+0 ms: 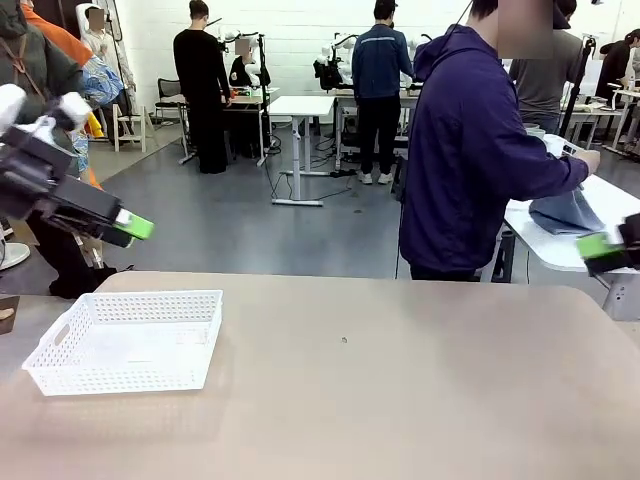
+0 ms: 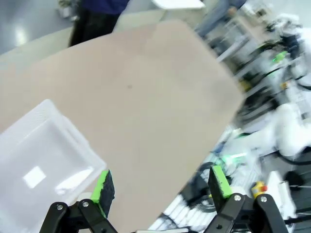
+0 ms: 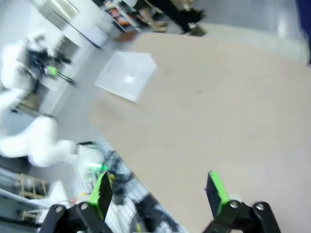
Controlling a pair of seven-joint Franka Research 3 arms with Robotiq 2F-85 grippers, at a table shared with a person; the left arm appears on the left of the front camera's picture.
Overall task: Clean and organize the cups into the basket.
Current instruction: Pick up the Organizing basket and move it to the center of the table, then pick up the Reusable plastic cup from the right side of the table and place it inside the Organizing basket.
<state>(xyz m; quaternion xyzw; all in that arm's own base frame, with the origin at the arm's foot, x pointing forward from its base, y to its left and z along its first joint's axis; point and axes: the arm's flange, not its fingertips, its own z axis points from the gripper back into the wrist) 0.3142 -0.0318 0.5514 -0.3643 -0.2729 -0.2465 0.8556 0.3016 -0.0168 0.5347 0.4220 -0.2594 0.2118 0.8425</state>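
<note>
The white lattice basket (image 1: 125, 340) sits on the tan table at the left, with nothing in it. It also appears in the left wrist view as a blurred white basket (image 2: 41, 160) at lower left, and small in the right wrist view (image 3: 126, 75). No cups are in view. My left gripper (image 1: 130, 228) hangs above the table's left side, over and behind the basket; its jaws (image 2: 163, 187) stand wide with nothing between them. My right gripper (image 1: 600, 250) is at the right edge of the front view; its green pads (image 3: 158, 191) are spread apart over bare tabletop.
A person in a dark blue hoodie (image 1: 470, 150) stands at the far side, turned toward a side table (image 1: 560, 240) with cloth on it. The tan tabletop (image 1: 400, 380) is broad and flat. Other people and tables stand farther back.
</note>
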